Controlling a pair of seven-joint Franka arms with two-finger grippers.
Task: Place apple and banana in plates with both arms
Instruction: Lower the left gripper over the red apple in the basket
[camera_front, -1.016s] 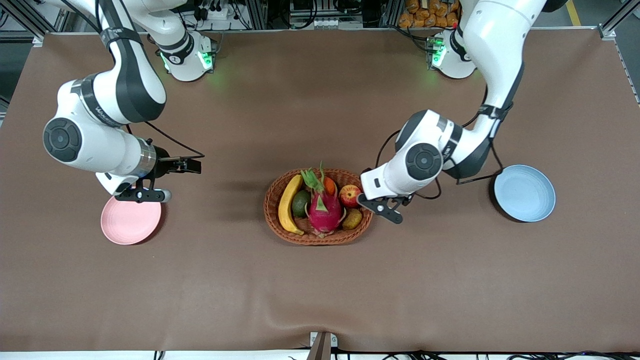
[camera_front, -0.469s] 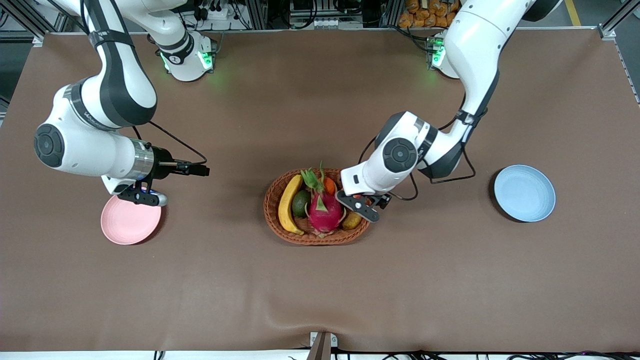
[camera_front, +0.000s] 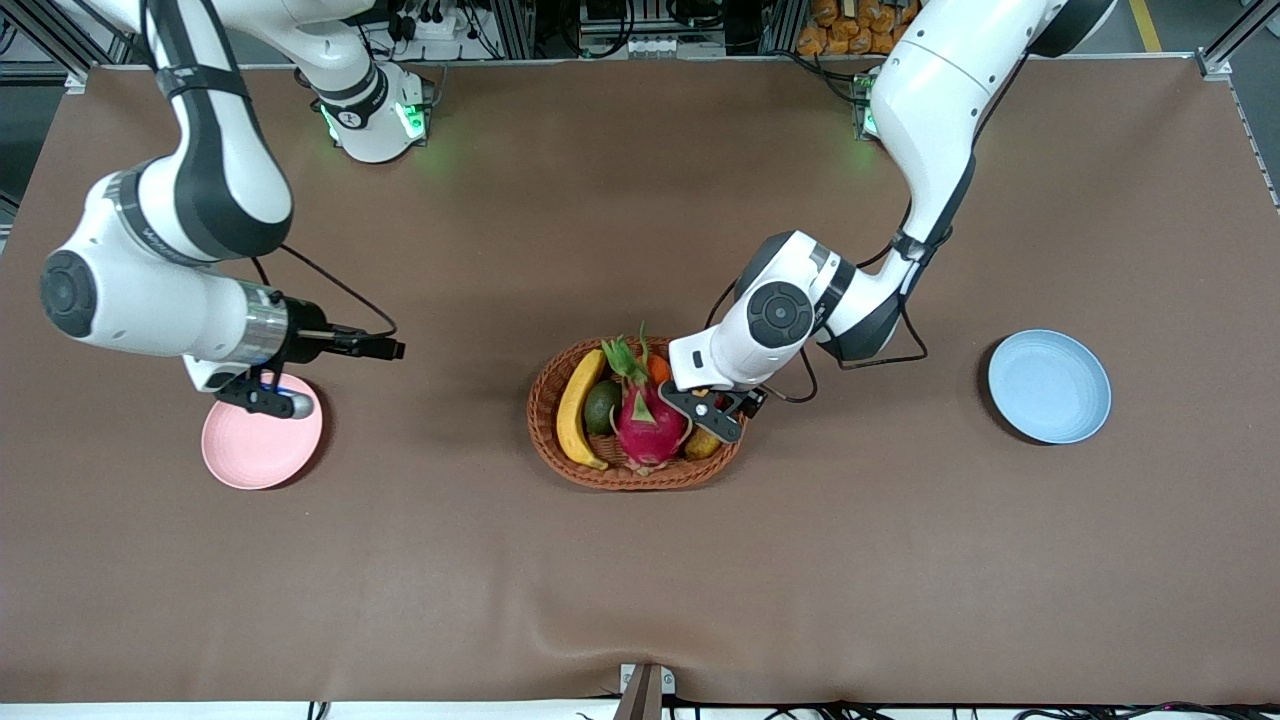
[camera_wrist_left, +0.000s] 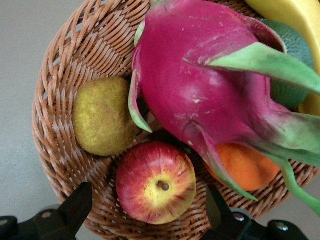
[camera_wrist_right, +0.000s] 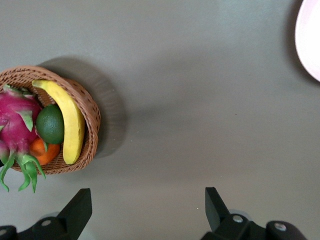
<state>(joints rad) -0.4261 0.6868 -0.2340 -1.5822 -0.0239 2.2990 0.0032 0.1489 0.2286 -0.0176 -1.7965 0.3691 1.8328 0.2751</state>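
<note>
We see dragon fruit (camera_wrist_left: 200, 95) and kiwi (camera_wrist_left: 104, 116) crowding the apple (camera_wrist_left: 156, 182) in the basket (camera_front: 548, 385); left gripper (camera_wrist_left: 150, 212) hovers above, jaws wide. Right gripper (camera_wrist_right: 145, 210), spread too, hangs by the pink plate (camera_front: 262, 445).

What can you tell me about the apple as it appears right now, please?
The apple is small, round and red with a yellowish patch around its stem pit, which faces the left wrist camera. It lies in the wicker basket beside the kiwi, under the dragon fruit's leaf tip. The open left gripper is over it, not touching.
</note>
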